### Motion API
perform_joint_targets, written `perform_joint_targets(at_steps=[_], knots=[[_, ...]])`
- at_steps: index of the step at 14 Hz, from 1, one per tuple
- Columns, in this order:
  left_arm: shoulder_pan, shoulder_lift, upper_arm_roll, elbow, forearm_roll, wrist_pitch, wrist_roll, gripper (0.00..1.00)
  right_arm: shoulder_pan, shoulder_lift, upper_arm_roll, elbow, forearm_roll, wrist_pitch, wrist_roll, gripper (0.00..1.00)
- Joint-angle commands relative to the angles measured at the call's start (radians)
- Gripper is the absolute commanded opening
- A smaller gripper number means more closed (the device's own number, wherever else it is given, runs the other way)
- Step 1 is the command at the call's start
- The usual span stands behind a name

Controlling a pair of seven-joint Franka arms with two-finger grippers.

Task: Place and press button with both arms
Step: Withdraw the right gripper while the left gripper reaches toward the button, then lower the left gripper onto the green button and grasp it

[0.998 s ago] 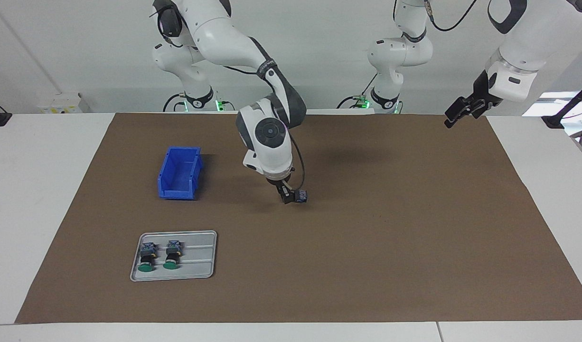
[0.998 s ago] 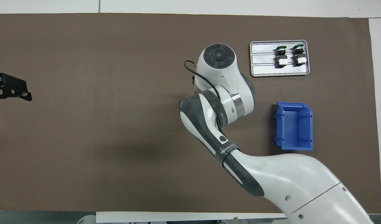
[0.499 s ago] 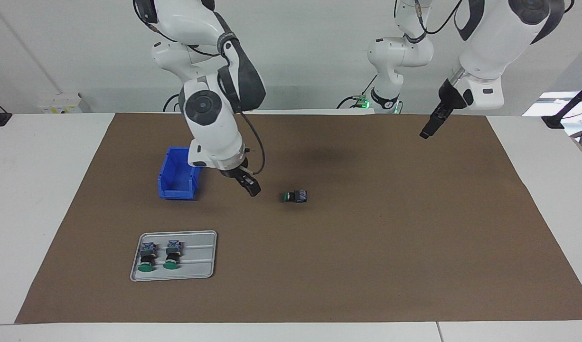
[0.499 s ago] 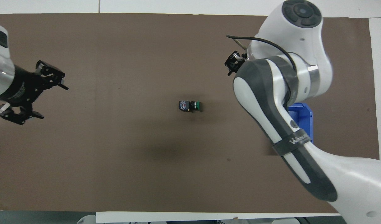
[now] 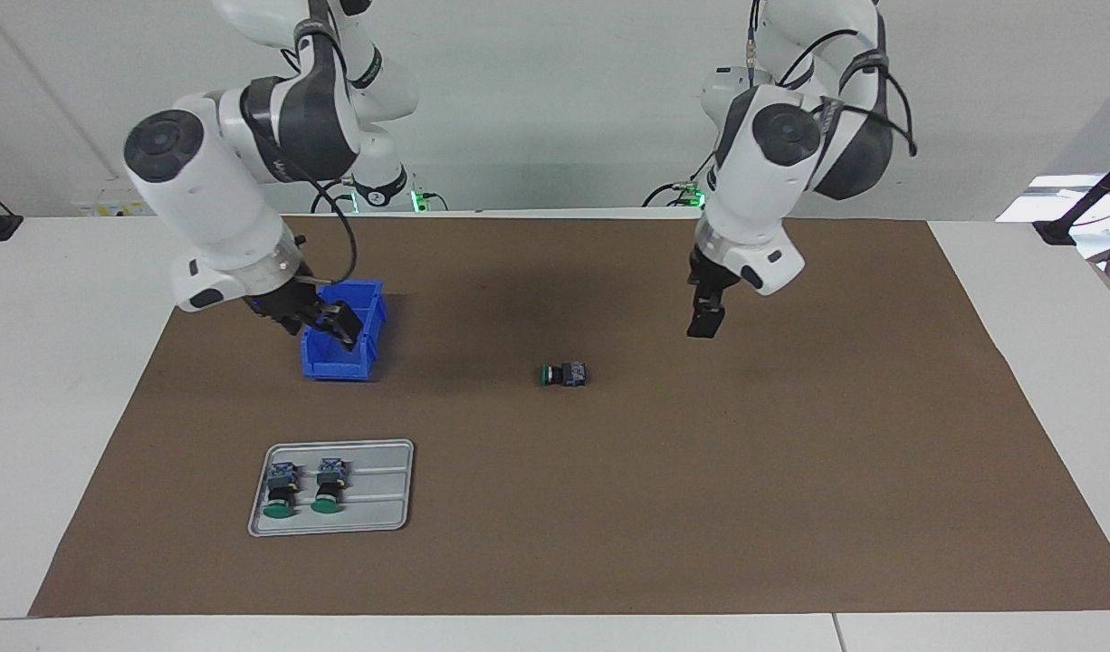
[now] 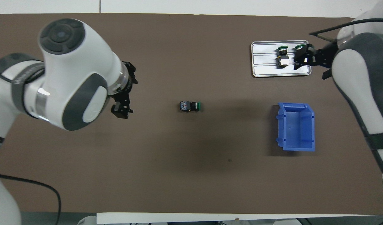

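Button (image 5: 564, 373) lies alone mid-mat; bin (image 5: 342, 330), tray (image 5: 374, 516) well apart; both pincers open.

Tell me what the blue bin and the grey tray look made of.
The blue open-topped bin looks like moulded plastic: even saturated colour, ribbed walls, dull sheen. The pale grey ridged tray could be metal or plastic: a light, faintly glossy surface with pressed ridges and rounded corners.

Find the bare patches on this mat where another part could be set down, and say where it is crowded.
Bare mat lies between the button and the mat's edge farthest from the robots, and toward the left arm's end. It is crowded at the right arm's end, around the blue bin and the tray, where the right gripper hangs.
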Motion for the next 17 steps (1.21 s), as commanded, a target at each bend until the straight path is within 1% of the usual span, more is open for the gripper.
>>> perform_joint_targets(at_steps=[1, 2, 4, 6, 9, 10, 11, 15, 17], knots=[[-0.087, 0.085, 0.016, 0.012, -0.002, 0.082, -0.148, 1.0, -0.075, -0.114, 0.044, -0.083, -0.04, 0.001, -0.099, 0.97], [-0.112, 0.111, 0.016, 0.018, 0.002, 0.116, -0.213, 1.0, -0.1, -0.14, 0.062, -0.088, -0.06, -0.022, -0.099, 0.98], [-0.196, 0.221, 0.019, 0.072, 0.03, 0.138, -0.304, 1.0, -0.154, -0.182, 0.118, -0.086, -0.122, -0.076, -0.099, 0.98], [-0.204, 0.278, 0.019, 0.098, 0.034, 0.185, -0.338, 1.0, -0.209, -0.213, 0.167, -0.088, -0.131, -0.116, -0.099, 0.98], [-0.228, 0.347, 0.019, 0.176, 0.028, 0.202, -0.384, 1.0, -0.211, -0.227, 0.168, -0.091, -0.13, -0.142, -0.098, 0.98], [-0.242, 0.391, 0.024, 0.22, 0.03, 0.198, -0.407, 1.0, -0.205, -0.228, 0.168, -0.091, -0.13, -0.142, -0.096, 0.98], [-0.244, 0.413, 0.025, 0.251, 0.03, 0.198, -0.409, 1.0, -0.202, -0.227, 0.168, -0.091, -0.13, -0.142, -0.096, 0.99], [-0.244, 0.419, 0.027, 0.252, 0.031, 0.213, -0.444, 0.98, -0.208, -0.227, 0.167, -0.089, -0.128, -0.142, -0.099, 0.99], [-0.245, 0.419, 0.027, 0.238, 0.037, 0.251, -0.458, 0.98, -0.212, -0.227, 0.165, -0.089, -0.12, -0.142, -0.098, 0.99]])
